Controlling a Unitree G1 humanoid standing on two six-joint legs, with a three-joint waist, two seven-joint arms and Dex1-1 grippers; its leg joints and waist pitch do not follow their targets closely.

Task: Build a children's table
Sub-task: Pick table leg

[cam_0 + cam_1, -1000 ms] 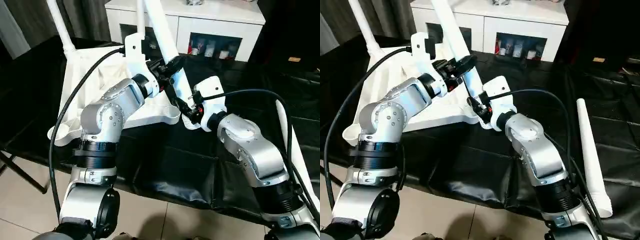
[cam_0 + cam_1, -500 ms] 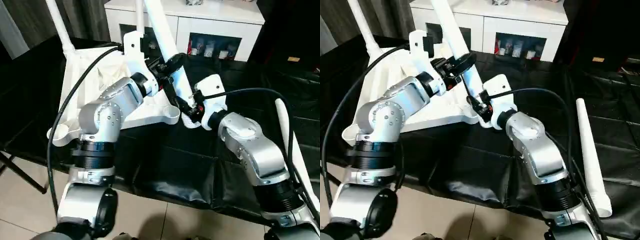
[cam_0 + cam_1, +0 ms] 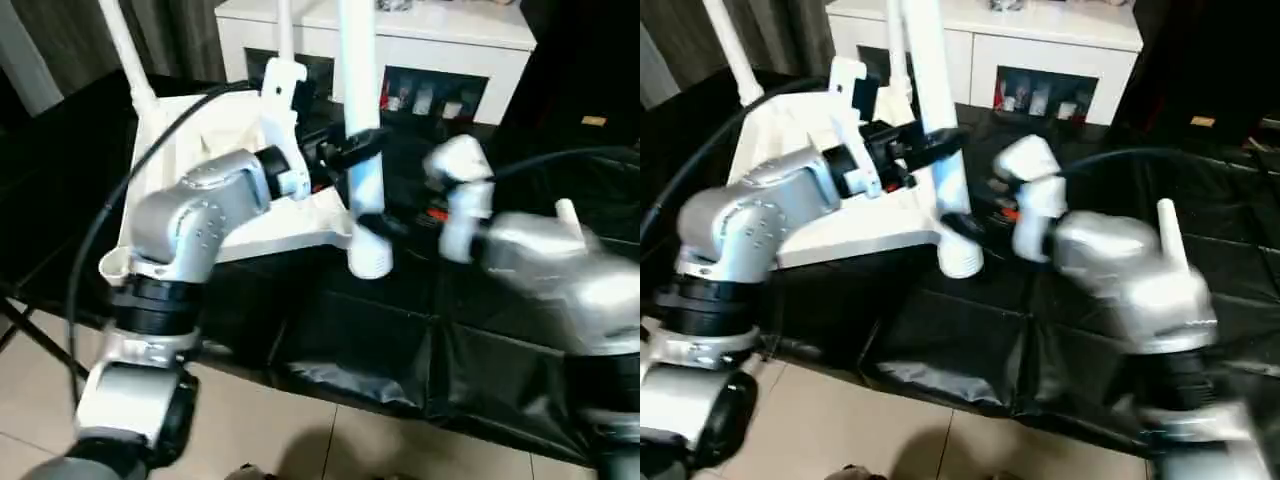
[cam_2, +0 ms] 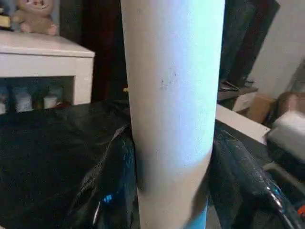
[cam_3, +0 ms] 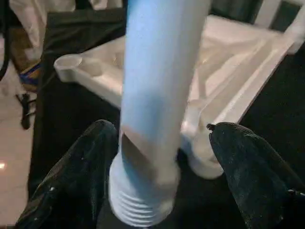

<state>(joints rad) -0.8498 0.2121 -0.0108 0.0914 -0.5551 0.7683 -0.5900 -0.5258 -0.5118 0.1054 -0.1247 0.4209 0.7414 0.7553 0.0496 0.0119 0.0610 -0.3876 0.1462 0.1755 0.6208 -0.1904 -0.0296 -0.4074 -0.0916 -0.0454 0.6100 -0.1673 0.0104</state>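
The children's table top (image 3: 300,225) lies upside down on the black-covered work table. Two white legs (image 3: 125,50) stand up from its far corners. My left gripper (image 3: 352,150) is shut on a third leg (image 3: 362,190) and holds it nearly upright. That leg's threaded end (image 5: 140,207) hangs just off the top's near right corner. My right gripper (image 5: 157,138) is open around the lower end, with its black fingers (image 5: 90,157) apart on either side. A further leg (image 3: 1165,235) lies on the black cover at the right.
A white cabinet (image 3: 430,40) with glass doors stands behind the work table. Black cables run along both silver forearms. The cover's front edge hangs over a tiled floor (image 3: 300,440).
The held leg has swung from a lean to nearly upright. My right gripper has opened off its lower end, and the right arm is moving. The camera has shifted slightly.
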